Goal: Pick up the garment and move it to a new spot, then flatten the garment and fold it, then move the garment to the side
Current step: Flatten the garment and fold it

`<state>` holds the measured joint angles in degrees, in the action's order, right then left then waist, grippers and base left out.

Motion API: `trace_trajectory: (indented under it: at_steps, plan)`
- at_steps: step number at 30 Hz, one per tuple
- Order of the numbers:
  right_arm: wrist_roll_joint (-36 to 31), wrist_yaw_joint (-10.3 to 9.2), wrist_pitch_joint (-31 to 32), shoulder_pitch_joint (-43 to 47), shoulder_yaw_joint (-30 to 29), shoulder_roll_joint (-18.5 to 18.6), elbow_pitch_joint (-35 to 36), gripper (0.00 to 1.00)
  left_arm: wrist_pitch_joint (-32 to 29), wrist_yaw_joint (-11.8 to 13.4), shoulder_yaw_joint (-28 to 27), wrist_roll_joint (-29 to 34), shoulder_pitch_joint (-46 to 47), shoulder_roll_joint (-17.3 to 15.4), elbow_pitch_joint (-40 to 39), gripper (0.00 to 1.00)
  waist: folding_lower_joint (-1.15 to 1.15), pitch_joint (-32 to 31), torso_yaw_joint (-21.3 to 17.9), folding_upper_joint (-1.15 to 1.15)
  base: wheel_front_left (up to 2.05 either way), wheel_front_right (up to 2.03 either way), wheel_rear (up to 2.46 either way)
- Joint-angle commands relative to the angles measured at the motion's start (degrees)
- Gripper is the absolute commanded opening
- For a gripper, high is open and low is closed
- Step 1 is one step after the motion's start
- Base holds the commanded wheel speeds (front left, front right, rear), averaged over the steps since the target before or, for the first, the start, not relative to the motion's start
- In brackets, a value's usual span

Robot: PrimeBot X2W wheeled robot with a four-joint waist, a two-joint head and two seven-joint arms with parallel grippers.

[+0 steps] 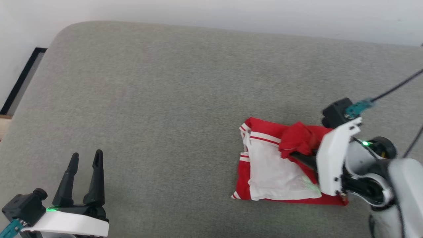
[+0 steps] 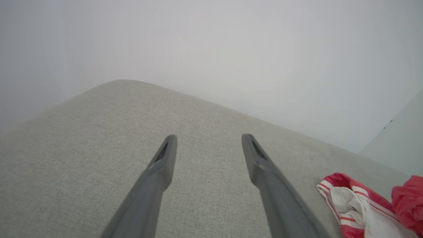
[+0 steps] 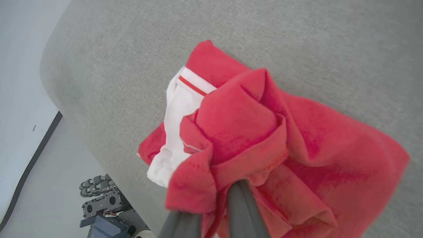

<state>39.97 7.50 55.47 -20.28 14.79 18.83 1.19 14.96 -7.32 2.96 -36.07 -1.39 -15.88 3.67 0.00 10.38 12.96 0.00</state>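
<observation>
The garment (image 1: 281,165), a red shirt with a broad white panel and striped trim, lies partly folded on the grey cushion at the right. My right gripper (image 1: 295,152) is shut on a raised bunch of its red cloth, lifting that fold off the rest. In the right wrist view the garment (image 3: 251,132) drapes over my right gripper (image 3: 231,188), whose fingers (image 3: 243,211) vanish into the red fabric. My left gripper (image 1: 86,155) stands open at the lower left, far from the shirt, nothing between its fingers. In the left wrist view my left gripper (image 2: 209,140) points over bare cushion, the garment (image 2: 360,208) at lower right.
The grey cushion (image 1: 165,99) runs to a pale wall at the back. Its rounded left edge drops to the floor, where a dark-framed strip (image 1: 19,79) shows. The robot's wheeled base (image 3: 105,205) shows below the cushion edge in the right wrist view.
</observation>
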Motion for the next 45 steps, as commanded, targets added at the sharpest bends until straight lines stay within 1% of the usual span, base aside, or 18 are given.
trace_trajectory:
  at_steps: [1, 3, 8, 9, 10, 11, 14, 17, 24, 27, 31, 32, 35, 39, 42, 45]
  plan:
    - [-0.11, -0.03, -0.35, -0.7, 0.51, -0.4, -0.57, 0.0, 0.25, -0.19, 0.07, -0.51, 0.62, 0.12, 0.2, 1.0, 0.0, 0.26, 0.96, 0.0, 0.0, 0.0, 0.0]
    - [-0.6, -0.03, -1.32, -2.03, 2.0, -1.6, -2.69, 0.0, 0.26, -0.19, 0.17, -0.78, 1.06, 0.34, 0.39, 1.0, 0.0, 0.4, 1.86, 0.0, 0.0, 0.0, 0.0]
    - [-1.25, -0.03, -3.67, -4.91, 5.89, -3.26, -8.57, 0.0, 0.25, -0.19, 0.33, -1.12, 1.49, 0.59, 0.73, 1.0, 0.0, 0.8, 3.12, 0.0, 0.0, 0.0, 0.0]
    - [-1.26, -0.03, -4.24, -5.51, 6.55, -3.57, -9.55, 0.21, 0.25, -0.19, 0.5, -1.23, 1.59, 0.6, 0.79, 1.0, 0.0, 0.85, 3.21, 0.0, 0.0, 0.0, 0.0]
    - [-1.34, -0.03, -4.86, -6.23, 6.95, -3.81, -10.4, 0.47, 0.26, -0.19, 0.52, -1.33, 1.71, 0.6, 0.83, 1.0, 0.0, 0.91, 3.23, 0.0, 0.0, 0.0, 0.0]
    - [-1.14, -0.03, -5.32, -6.77, 7.3, -3.99, -11.03, 1.0, 0.25, -0.19, 0.48, -1.43, 1.81, 0.59, 0.89, 1.0, 0.0, 0.95, 3.22, 0.0, 0.0, 0.0, 0.0]
    - [0.24, -0.03, -5.66, -7.75, 8.32, -3.98, -11.72, 1.0, 0.26, -0.2, -0.04, -1.64, 1.8, 0.59, 0.83, 1.0, 0.0, 0.86, 2.66, 0.0, 0.0, 0.0, 0.0]
    - [2.18, -0.03, -4.66, -8.32, 8.59, -3.21, -10.34, 1.0, 0.26, -0.2, -0.71, -1.22, 1.28, 0.39, 0.69, 1.0, 0.0, 0.62, 1.57, 0.0, 0.0, 0.0, 0.0]
    - [4.74, -0.03, -4.65, -6.93, 4.78, -1.21, -3.65, 1.0, 0.26, -0.2, -1.45, -1.29, 0.41, 0.18, -0.3, 1.0, 0.0, 0.0, -1.43, 0.0, 0.0, 0.0, 0.0]
    - [5.58, -0.03, -4.56, -5.71, 2.38, -1.19, -1.4, 1.0, 0.25, -0.2, -1.9, -1.37, 0.31, -0.07, -0.33, 1.0, 0.0, -0.26, -2.7, 0.0, 0.0, 0.0, 0.0]
    - [4.8, -0.03, -5.98, -4.59, -0.82, -0.61, 0.87, 1.0, 0.25, -0.2, -2.18, -1.31, 0.13, -0.54, -0.49, 1.0, 0.0, -0.61, -4.14, 0.0, 0.0, 0.0, 0.0]
    - [4.8, -0.03, -5.98, -4.59, -0.82, -0.61, 0.87, 1.0, 0.25, -0.2, -2.18, -1.31, 0.13, -0.54, -0.49, 1.0, 0.0, -0.61, -4.14, 0.0, 0.0, 0.0, 0.0]
    - [3.77, -0.03, -8.33, -3.48, -2.71, 0.17, 1.87, 1.0, 0.25, -0.2, -2.49, -1.33, 0.04, -0.82, -0.69, 1.0, 0.0, -0.88, -5.07, 0.0, 0.0, 0.0, 0.0]
    - [1.56, -0.03, -13.38, -1.71, -5.22, 1.24, 2.62, 1.0, 0.25, -0.2, -2.96, -1.32, -0.69, -1.31, -1.05, 1.0, 0.0, -1.44, -6.46, 0.0, 0.0, 0.0, 0.0]
    - [0.07, -0.03, -18.8, 0.16, -6.6, 2.34, 2.72, 1.0, 0.26, -0.2, -3.3, -1.38, -1.41, -1.68, -1.21, 1.0, 0.0, -2.09, -7.54, 0.0, 0.0, 0.0, 0.0]
    - [-1.57, -0.03, -25.55, 1.93, -7.31, 3.53, 2.57, 1.0, 0.26, -0.2, -4.0, -0.98, -1.78, -2.14, -1.34, 1.0, 0.0, -2.78, -8.66, 0.0, 0.0, 0.0, 0.0]
